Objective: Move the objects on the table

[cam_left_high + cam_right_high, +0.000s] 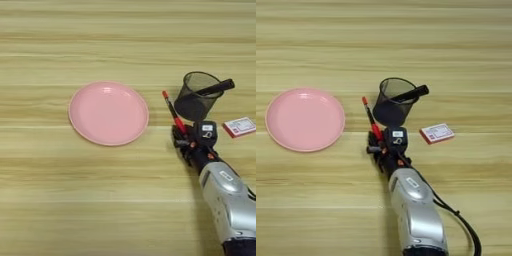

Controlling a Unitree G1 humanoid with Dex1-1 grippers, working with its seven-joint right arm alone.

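A wide, light yellowish wood-grain table (75,200) with horizontal plank stripes carries a smooth, round, shallow pink plate (108,113) at picture left of centre. To the right stands a black wire-mesh pen cup (198,96) — cylindrical, see-through — with the thicker all-black pen (216,88) leaning in it, upper end jutting over the rim toward the right. A small flat red-and-white box (240,127) lies further right. The thin black pen with red cap and red tip (173,112) sits just left of the cup, its long axis slanting from the gripper up and to the left, red tip farthest from the robot. The silver forearm (416,215) rises from the bottom edge, and the black two-fingered right gripper (181,136) is clamped on this pen's lower, red-capped end.
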